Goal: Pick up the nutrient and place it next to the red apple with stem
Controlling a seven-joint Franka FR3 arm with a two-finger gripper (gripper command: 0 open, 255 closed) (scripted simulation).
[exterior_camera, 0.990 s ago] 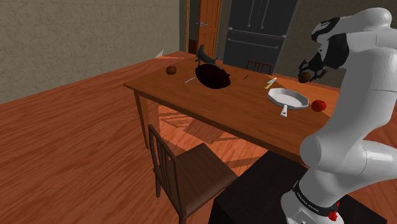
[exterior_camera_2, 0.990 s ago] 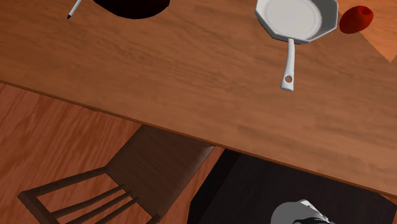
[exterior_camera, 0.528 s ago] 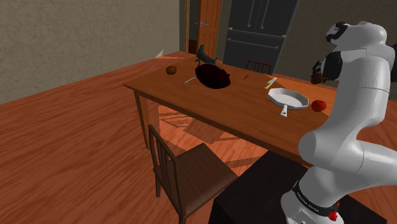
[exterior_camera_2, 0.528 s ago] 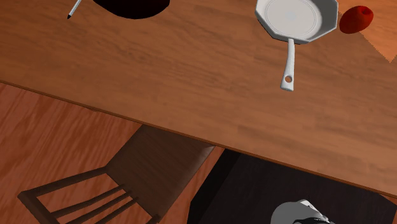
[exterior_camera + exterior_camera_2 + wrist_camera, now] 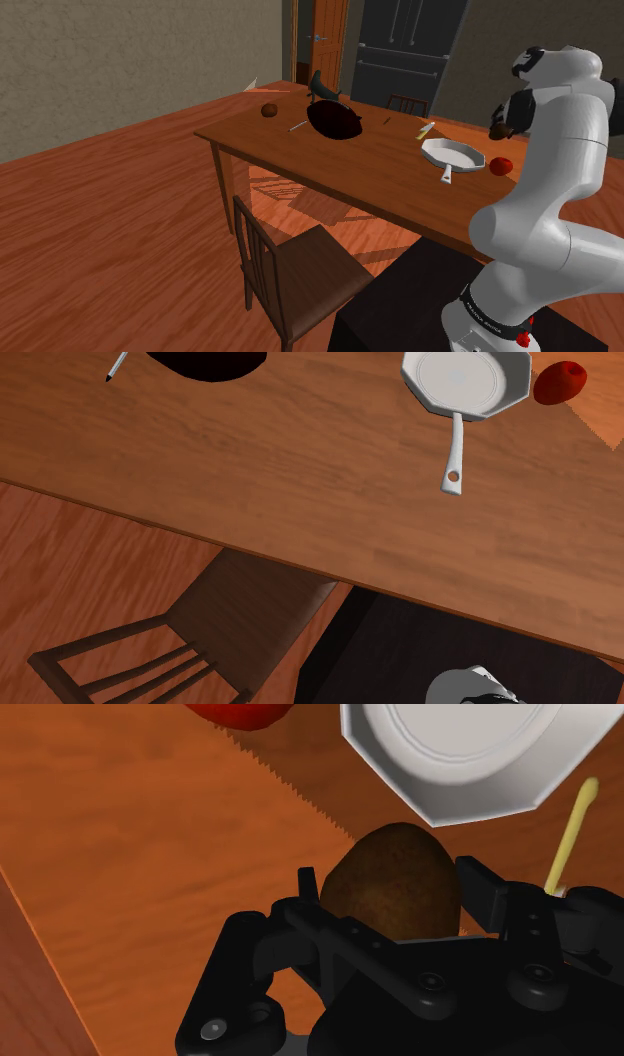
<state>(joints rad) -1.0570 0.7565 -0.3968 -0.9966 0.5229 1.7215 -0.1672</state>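
The gripper (image 5: 395, 904) — squeezing the brown nutrient (image 5: 392, 864) — hangs up high, close to the red apple (image 5: 501, 165). Next job, I think: lowering it there.

The white arm (image 5: 565, 150) rises from its black stand (image 5: 420, 300) and holds the black gripper (image 5: 503, 118), with a small brown lump (image 5: 496, 129) at its tip, above the far end of the wooden table (image 5: 330, 162). Below it, a red apple (image 5: 501, 166) lies just beside a white pan (image 5: 455, 154). A wooden chair (image 5: 295, 265) stands at the table's near side.
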